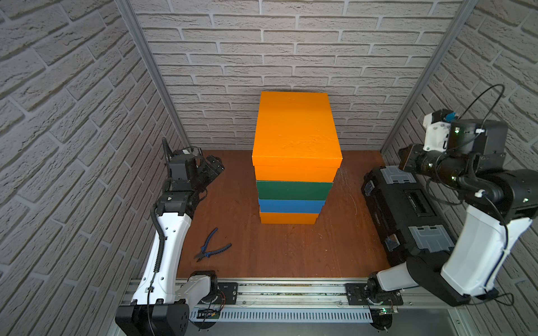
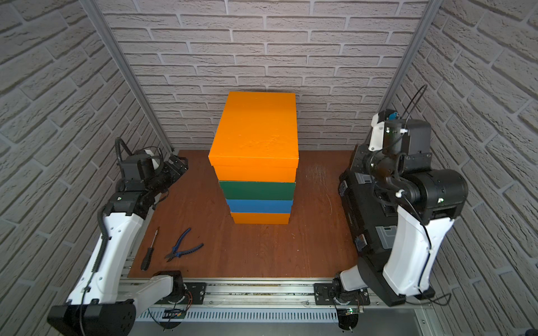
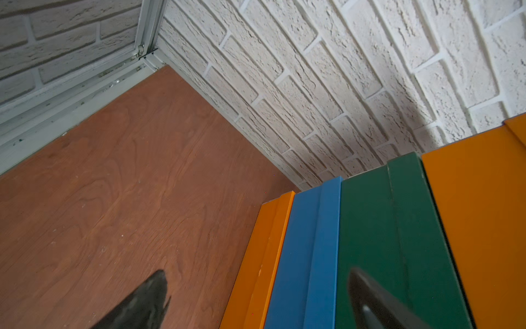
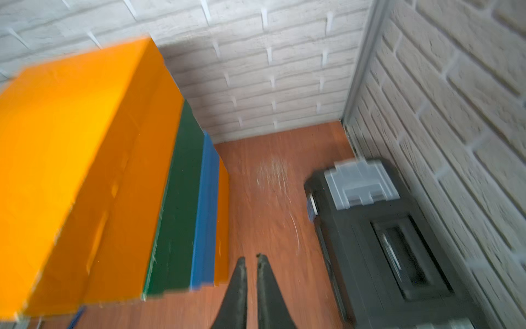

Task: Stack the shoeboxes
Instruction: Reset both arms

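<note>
The shoeboxes stand as one stack in the middle of the wooden floor, seen in both top views. An orange box [image 1: 288, 218] is at the bottom, then a blue box [image 1: 291, 206] and a dark green box [image 1: 294, 190]. A second orange box [image 1: 295, 128] [image 2: 256, 128] lies on top. My left gripper [image 1: 217, 167] [image 3: 257, 270] is open and empty, left of the stack and apart from it, facing the boxes' side. My right gripper [image 4: 252, 257] [image 1: 403, 158] is raised to the right of the stack. Its jaws are nearly together with nothing between them. The right wrist view is blurred.
A black toolbox [image 1: 407, 209] [image 4: 384, 228] with grey latches lies along the right wall, under my right arm. Blue-handled pliers [image 1: 212, 244] and a screwdriver [image 2: 150, 250] lie on the floor at the front left. Brick walls close in three sides.
</note>
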`<control>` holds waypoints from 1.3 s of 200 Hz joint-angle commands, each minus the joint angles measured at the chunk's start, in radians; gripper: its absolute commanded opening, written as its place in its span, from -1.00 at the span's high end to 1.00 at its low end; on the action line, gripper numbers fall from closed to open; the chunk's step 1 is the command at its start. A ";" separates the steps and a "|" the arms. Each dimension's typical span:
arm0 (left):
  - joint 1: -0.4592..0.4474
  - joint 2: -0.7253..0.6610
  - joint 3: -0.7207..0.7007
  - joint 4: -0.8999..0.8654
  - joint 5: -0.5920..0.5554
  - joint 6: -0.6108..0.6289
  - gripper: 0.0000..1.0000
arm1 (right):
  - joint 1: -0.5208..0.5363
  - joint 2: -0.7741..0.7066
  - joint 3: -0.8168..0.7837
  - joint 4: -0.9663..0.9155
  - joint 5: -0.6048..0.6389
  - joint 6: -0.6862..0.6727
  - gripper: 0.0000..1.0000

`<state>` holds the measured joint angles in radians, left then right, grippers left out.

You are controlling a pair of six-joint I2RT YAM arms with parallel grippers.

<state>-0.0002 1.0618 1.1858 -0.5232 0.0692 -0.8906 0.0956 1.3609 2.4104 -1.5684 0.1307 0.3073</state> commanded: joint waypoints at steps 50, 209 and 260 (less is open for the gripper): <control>0.005 -0.069 -0.045 -0.043 0.011 -0.007 -0.96 | 0.004 -0.660 -1.073 0.459 -0.043 0.095 -1.00; -0.018 -0.085 -0.589 0.697 -0.233 0.286 -0.97 | 0.005 -0.752 -2.153 1.914 0.023 -0.246 -1.00; -0.039 0.187 -0.644 0.849 -0.399 0.547 -0.96 | 0.004 -0.340 -2.183 2.177 0.097 -0.357 -1.00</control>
<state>-0.0353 1.1381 0.5659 0.1390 -0.2043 -0.4885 0.0956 0.8593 0.2073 0.2932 0.2016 0.0353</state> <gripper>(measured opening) 0.982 0.998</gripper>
